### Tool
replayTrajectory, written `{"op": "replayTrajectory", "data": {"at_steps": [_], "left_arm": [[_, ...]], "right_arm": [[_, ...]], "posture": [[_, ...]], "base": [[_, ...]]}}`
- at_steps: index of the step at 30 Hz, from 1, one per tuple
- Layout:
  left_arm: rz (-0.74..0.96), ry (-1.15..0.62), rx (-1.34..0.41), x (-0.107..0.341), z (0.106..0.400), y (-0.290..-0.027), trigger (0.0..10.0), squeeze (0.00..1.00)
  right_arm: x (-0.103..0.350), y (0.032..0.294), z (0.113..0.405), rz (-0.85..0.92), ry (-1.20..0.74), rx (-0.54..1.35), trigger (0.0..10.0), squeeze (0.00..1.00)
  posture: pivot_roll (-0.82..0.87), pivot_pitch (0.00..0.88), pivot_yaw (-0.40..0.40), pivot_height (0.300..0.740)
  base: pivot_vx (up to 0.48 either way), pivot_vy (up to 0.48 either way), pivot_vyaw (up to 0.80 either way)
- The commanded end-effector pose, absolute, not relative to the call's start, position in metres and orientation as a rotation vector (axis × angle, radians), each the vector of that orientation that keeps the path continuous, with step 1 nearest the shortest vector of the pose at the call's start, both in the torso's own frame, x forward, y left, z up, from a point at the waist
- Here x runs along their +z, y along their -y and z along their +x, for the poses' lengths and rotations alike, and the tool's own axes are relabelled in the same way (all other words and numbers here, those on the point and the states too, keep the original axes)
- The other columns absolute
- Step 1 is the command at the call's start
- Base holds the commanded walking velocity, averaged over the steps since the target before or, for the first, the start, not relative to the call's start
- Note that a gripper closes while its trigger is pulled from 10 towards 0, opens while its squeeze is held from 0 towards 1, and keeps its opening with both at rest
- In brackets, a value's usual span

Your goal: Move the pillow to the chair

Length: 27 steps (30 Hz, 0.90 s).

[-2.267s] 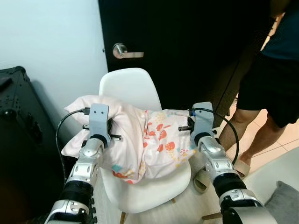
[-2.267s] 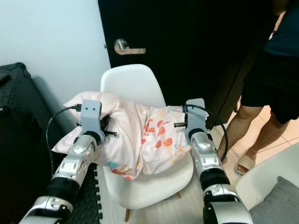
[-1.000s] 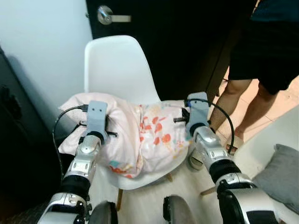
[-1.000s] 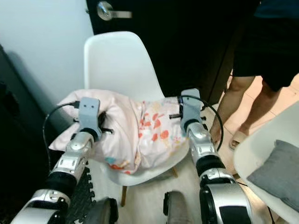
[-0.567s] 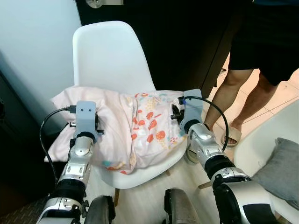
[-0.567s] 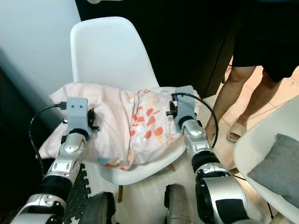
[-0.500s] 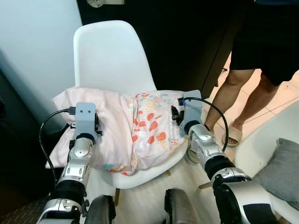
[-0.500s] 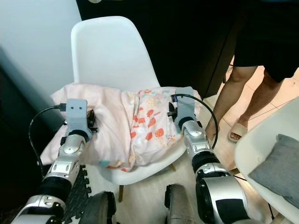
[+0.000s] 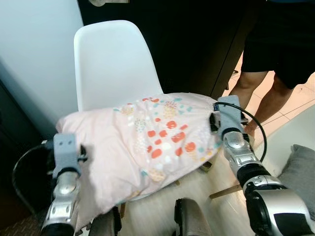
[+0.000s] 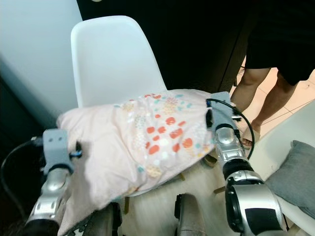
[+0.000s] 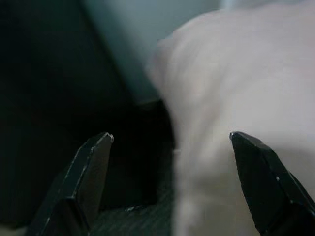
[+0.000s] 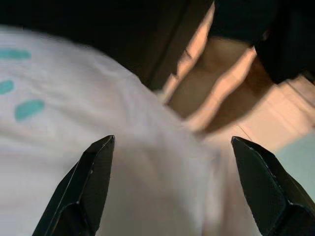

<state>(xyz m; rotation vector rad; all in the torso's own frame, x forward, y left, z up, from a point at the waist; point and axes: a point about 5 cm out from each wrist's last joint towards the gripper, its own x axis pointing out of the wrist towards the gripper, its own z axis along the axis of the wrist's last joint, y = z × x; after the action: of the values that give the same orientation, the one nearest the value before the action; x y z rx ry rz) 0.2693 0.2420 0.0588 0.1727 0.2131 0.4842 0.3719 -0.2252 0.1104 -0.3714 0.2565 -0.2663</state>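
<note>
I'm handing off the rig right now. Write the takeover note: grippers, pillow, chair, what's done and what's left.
Left gripper: open, at the pillow's left end, gripping nothing.
Right gripper: open, at the pillow's right end, gripping nothing.
Pillow: lies flat across the white chair seat, its left end overhanging the edge.
Done: pillow placed and released.
Left: pull both arms clear; perhaps nudge the pillow further on.
A person stands close on the right.
</note>
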Motion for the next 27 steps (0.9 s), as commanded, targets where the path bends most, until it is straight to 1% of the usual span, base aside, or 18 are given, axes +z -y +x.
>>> {"op": "replayTrajectory", "data": {"at_steps": [1,4,5,6,7,8,9,10,11,12,14,15,18,19,20,22,24,27], "left_arm": [[0.215,-0.224,0.511,0.059,0.266,-0.250,10.0,1.00],[0.270,-0.182,0.524,0.067,0.268,-0.254,10.0,1.00],[0.275,-0.174,0.527,0.070,0.269,-0.254,10.0,0.92],[0.275,-0.174,0.527,0.070,0.269,-0.254,10.0,0.92],[0.288,-0.149,0.528,0.076,0.273,-0.254,10.0,0.67],[0.285,-0.137,0.526,0.079,0.274,-0.253,10.0,0.67],[0.281,-0.124,0.525,0.081,0.277,-0.252,10.0,0.59],[0.281,-0.124,0.525,0.081,0.277,-0.252,10.0,0.59],[0.279,-0.110,0.524,0.084,0.279,-0.251,10.0,0.53],[0.259,-0.079,0.516,0.090,0.282,-0.249,10.0,0.20],[0.245,-0.058,0.511,0.093,0.284,-0.248,10.0,0.20],[0.207,-0.018,0.496,0.101,0.288,-0.244,10.0,0.00],[0.154,0.030,0.458,0.110,0.293,-0.238,10.0,0.00],[0.098,0.100,0.360,0.123,0.299,-0.223,10.0,0.00],[0.098,0.100,0.360,0.123,0.299,-0.223,10.0,0.00],[-0.060,0.211,0.126,0.146,0.307,-0.189,10.0,0.00],[-0.092,0.229,0.075,0.152,0.308,-0.178,10.0,0.00],[-0.068,0.202,0.063,0.151,0.309,-0.171,10.0,0.00]], "right_arm": [[0.088,0.226,0.362,-0.388,-0.385,-0.241,10.0,0.00],[0.080,0.225,0.358,-0.364,-0.411,-0.227,10.0,0.00],[0.081,0.223,0.359,-0.343,-0.401,-0.211,10.0,0.00],[0.081,0.223,0.359,-0.343,-0.401,-0.211,10.0,0.00],[0.082,0.214,0.362,-0.323,-0.385,-0.160,10.0,0.00],[0.084,0.210,0.363,-0.292,-0.371,-0.144,10.0,0.00],[0.086,0.204,0.365,-0.236,-0.350,-0.120,10.0,0.00],[0.086,0.204,0.365,-0.236,-0.350,-0.120,10.0,0.00],[0.089,0.200,0.367,-0.214,-0.333,-0.108,10.0,0.00],[0.097,0.193,0.371,-0.137,-0.274,-0.080,10.0,0.00],[0.103,0.189,0.374,-0.089,-0.233,-0.063,10.0,0.00],[0.113,0.184,0.378,-0.051,-0.167,-0.039,10.0,0.00],[0.124,0.176,0.382,-0.045,-0.100,0.005,10.0,0.00],[0.135,0.168,0.384,-0.019,-0.035,0.047,10.0,0.00],[0.135,0.168,0.384,-0.019,-0.035,0.047,10.0,0.00],[0.149,0.155,0.385,-0.025,0.039,0.103,10.0,0.00],[0.151,0.151,0.383,-0.048,0.054,0.126,10.0,0.00],[0.148,0.149,0.380,-0.068,0.045,0.150,10.0,0.00]], "posture": [[-0.03,0.114,-0.074,0.605],[-0.03,0.108,-0.079,0.605],[-0.03,0.106,-0.078,0.605],[-0.03,0.106,-0.078,0.605],[-0.03,0.101,-0.077,0.605],[-0.03,0.100,-0.077,0.605],[-0.03,0.097,-0.077,0.605],[-0.03,0.097,-0.077,0.605],[-0.03,0.097,-0.077,0.605],[-0.03,0.094,-0.076,0.605],[-0.03,0.093,-0.076,0.605],[-0.03,0.090,-0.077,0.605],[-0.03,0.090,-0.076,0.605],[-0.03,0.083,-0.082,0.605],[-0.03,0.083,-0.082,0.605],[-0.03,0.079,-0.082,0.605],[-0.03,0.072,-0.075,0.605],[-0.03,0.070,-0.072,0.605]], "base": [[0.000,0.000,0.00],[0.000,0.000,0.00],[0.000,0.000,0.00],[0.000,0.000,0.00],[0.000,0.000,0.00],[0.000,0.000,0.00],[0.000,0.000,0.00],[0.000,0.000,0.00],[0.000,0.000,0.00],[0.000,0.000,0.00],[0.000,0.000,0.00],[0.000,0.000,0.00],[0.000,0.000,0.00],[0.000,0.000,0.00],[0.000,0.000,0.00],[0.000,0.000,0.00],[0.000,0.000,0.00],[0.000,0.000,0.00]]}}
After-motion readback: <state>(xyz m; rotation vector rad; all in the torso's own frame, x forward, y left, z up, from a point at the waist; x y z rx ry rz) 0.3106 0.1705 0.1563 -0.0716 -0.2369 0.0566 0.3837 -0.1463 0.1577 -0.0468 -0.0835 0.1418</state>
